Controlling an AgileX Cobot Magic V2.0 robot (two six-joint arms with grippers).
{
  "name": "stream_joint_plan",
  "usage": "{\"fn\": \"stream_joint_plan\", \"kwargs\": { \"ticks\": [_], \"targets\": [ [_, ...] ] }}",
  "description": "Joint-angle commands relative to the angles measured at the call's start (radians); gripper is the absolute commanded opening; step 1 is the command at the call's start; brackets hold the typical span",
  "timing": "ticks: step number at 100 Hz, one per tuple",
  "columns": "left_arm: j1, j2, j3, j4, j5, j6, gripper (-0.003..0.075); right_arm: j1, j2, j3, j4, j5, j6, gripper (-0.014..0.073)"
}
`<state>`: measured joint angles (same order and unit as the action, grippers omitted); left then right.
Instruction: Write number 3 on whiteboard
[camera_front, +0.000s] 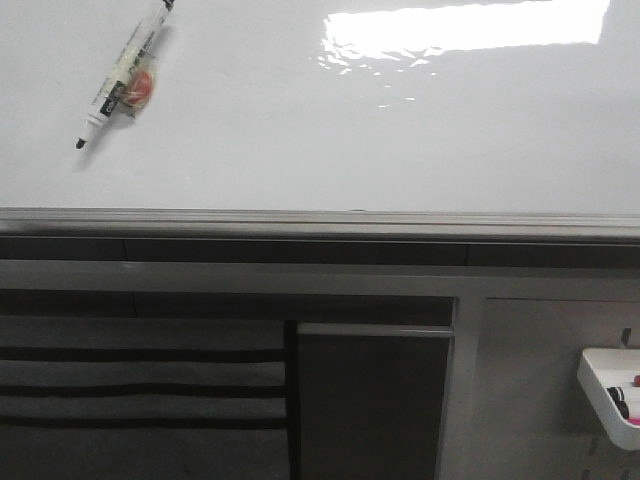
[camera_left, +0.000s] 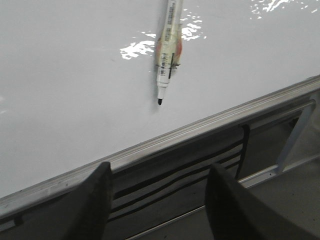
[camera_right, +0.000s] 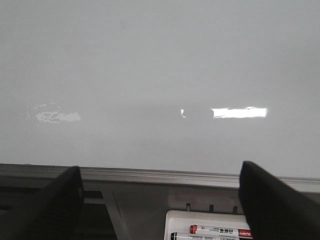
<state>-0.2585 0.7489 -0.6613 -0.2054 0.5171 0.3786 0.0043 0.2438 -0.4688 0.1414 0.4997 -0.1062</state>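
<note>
Glossy white whiteboard (camera_front: 330, 120) with grey metal frame fills the upper part of the front view, blank, no number 3 on it. White-barrelled black marker (camera_front: 122, 75), uncapped, lies against its upper-left area, tip pointing down-left. Left pincer (camera_left: 159, 200) and right pincer (camera_right: 160, 200) both spread wide, empty, below the frame edge.

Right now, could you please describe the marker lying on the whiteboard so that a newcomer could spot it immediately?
Start at the large glossy whiteboard with its grey metal lower edge, then look to its upper left area in the front view. There lies the marker, slanted, white-bodied, uncapped, its black tip pointing toward the lower left. An orange-red patch beside its barrel sets it apart from the markers stored in the white tray below the board.
</note>
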Motion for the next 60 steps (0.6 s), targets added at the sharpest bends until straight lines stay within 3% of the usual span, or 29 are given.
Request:
{"fn": "stream_joint_plan", "kwargs": {
  "ticks": [1, 33, 60],
  "targets": [
    [-0.034, 0.086, -0.051, -0.009, -0.132, 0.001, 0.0367, -0.006, 0.021, -0.037, 0.007, -0.072, -0.007, 0.057],
    [-0.11, 0.395, -0.147, -0.009, -0.285, 0.001, 0.0367, -0.006, 0.021, -0.037, 0.008, -0.068, -0.007, 0.057],
    [-0.115, 0.567, -0.21, 0.027, -0.417, 0.001, 0.0367, -0.006, 0.021, -0.037, 0.008, -0.068, -0.007, 0.057]
  ]
}}
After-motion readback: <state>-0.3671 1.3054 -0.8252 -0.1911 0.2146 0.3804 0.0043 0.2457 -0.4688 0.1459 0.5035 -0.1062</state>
